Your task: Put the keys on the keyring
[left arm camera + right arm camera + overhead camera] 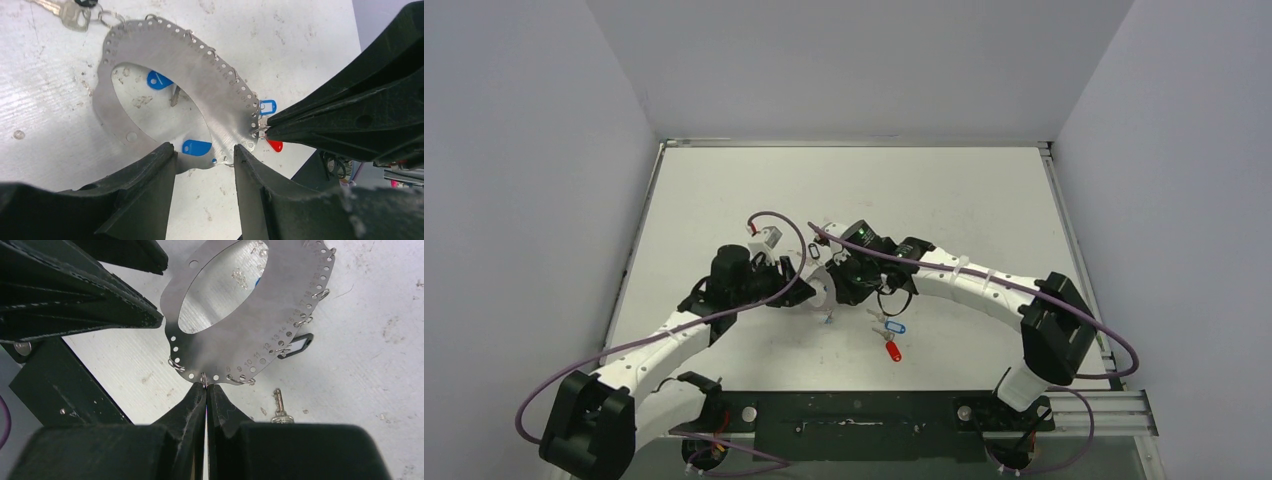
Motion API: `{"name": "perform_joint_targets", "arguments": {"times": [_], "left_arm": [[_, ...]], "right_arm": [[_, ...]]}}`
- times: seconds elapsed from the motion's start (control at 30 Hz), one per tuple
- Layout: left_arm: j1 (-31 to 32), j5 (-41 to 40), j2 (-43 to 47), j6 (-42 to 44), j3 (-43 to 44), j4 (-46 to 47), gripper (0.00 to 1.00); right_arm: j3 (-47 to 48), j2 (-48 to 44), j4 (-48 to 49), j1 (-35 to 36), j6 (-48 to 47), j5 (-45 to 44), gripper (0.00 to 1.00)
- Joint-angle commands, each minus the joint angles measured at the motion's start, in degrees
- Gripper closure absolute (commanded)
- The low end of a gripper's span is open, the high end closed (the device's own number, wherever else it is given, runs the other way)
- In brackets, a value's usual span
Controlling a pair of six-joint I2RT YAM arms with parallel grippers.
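Note:
The keyring [165, 45] is a flat silvery ring plate with a row of holes and small wire rings along its rim, held above the table. My left gripper [204, 150] is part open, with the plate's edge between its fingers. My right gripper [206, 386] is shut on one small wire ring at the plate's [235, 340] rim. In the top view both grippers meet at the plate [822, 292] mid-table. A light blue tagged key [894, 327] and a red tagged key [892, 351] lie on the table just in front. The red tag [274, 145] shows under the right fingers.
Two blue tags [160, 80] [196, 147] show under the plate. A silver key [70, 12] lies on the table beyond its far rim. A bare key [281, 407] and a black tag [295, 346] are near the right gripper. White walls enclose the table [984, 190].

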State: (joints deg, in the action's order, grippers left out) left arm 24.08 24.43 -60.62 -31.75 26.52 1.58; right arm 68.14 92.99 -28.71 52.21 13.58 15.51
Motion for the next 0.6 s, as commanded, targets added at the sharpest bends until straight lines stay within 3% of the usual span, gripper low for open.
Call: {"name": "perform_joint_targets", "arguments": {"times": [0.0,0.33,0.57], "left_arm": [[0.18,2.21,3.76,3.81,0.88,6.2,0.56],[0.59,10.82,6.93,4.33,-8.02,31.35,0.58],[2.83,18.49,6.83,10.98,-9.25,35.86,0.58]], "right_arm": [[3.56,-3.85,-3.63,0.38,-4.58,0.69,1.0],[6.68,-6.71,-7.99,0.35,-9.34,5.86,1.0],[8.22,-7.45,-11.98,0.35,-12.44,8.58,1.0]]}}
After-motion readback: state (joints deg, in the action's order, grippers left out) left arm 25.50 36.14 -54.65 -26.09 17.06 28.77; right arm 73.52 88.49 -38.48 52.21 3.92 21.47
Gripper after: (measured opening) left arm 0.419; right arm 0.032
